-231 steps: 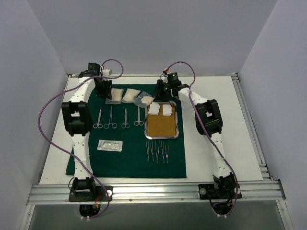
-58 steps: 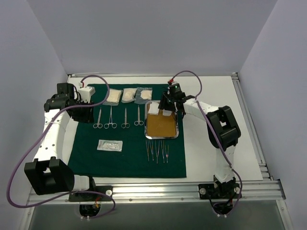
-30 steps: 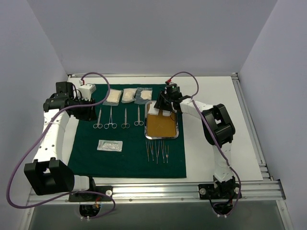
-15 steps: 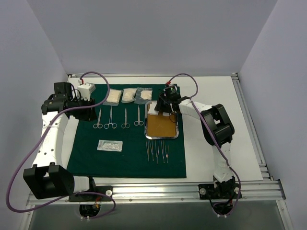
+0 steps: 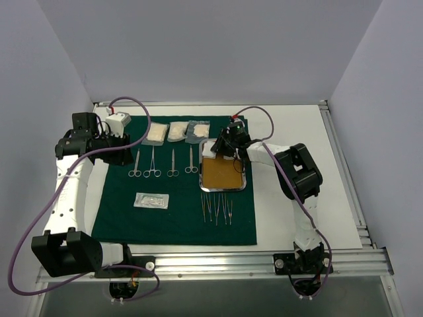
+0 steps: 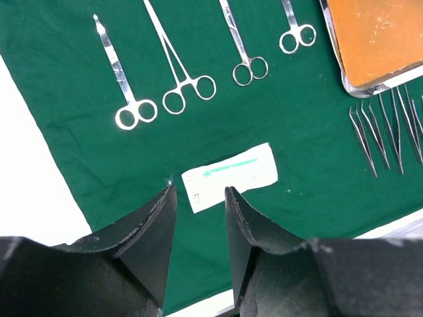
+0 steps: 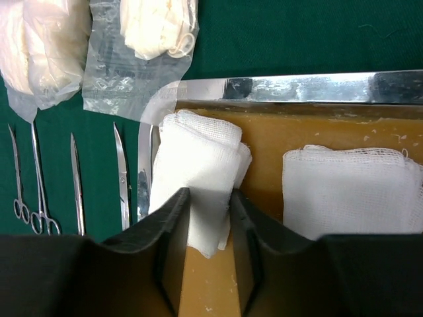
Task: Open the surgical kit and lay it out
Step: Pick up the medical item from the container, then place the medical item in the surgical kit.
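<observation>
Lying nearest, tweezers [image 5: 216, 208]: side by side on the green drape [image 5: 178, 224], just this side of the tray.
White packet [image 6: 229, 176]: flat, left of them.
Left gripper [image 6: 199, 190]: fingers apart, empty, above the packet.
Clamps [image 5: 162, 163]: four in a row, rings nearest.
Right gripper [image 7: 209, 193]: pinched on the left gauze pad [image 7: 198, 148] in the steel tray [image 7: 297, 88].
Clear packets [image 5: 177, 132]: along the far edge.

Illumination is bright, even and diffuse, apparently from overhead; shadows are faint. Glare streaks the far rim of the steel tray [image 7: 297, 88].
</observation>
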### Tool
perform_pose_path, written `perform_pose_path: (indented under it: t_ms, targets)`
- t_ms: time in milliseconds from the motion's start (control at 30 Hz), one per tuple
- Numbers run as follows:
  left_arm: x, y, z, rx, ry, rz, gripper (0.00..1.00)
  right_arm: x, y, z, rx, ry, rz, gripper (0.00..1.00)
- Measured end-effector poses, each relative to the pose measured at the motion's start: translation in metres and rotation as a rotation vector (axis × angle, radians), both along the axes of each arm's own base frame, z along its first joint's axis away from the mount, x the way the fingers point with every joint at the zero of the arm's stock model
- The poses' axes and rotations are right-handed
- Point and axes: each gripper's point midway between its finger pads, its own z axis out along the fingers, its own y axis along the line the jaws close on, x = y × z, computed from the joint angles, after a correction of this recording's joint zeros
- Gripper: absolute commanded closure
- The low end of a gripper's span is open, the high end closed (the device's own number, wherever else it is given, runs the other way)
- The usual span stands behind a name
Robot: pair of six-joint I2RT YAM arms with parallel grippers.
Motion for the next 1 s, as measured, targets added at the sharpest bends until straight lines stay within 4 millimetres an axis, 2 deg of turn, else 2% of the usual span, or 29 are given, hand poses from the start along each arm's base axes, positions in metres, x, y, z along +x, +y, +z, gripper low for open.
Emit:
perform_pose_path:
  t_ms: [233, 600, 867, 1000]
  targets:
    - [0.001, -0.002, 0.001, -0.009, -0.003, -0.002, 0.55, 0.001, 0.000, -0.002, 0.031, -0.003, -0.028, 1.00]
    - [0.001, -0.001, 0.001, -0.008, -0.004, -0.002, 0.55, -0.003, 0.000, 0.003, 0.061, -0.026, -0.035, 1.00]
    - [0.001, -0.001, 0.001, -0.006, -0.003, -0.001, 0.56, -0.007, -0.001, 0.044, 0.096, -0.099, -0.030, 1.00]
    - [0.001, 0.000, 0.001, -0.003, -0.003, 0.001, 0.56, -0.007, 0.003, 0.056, 0.112, -0.127, -0.023, 1.00]
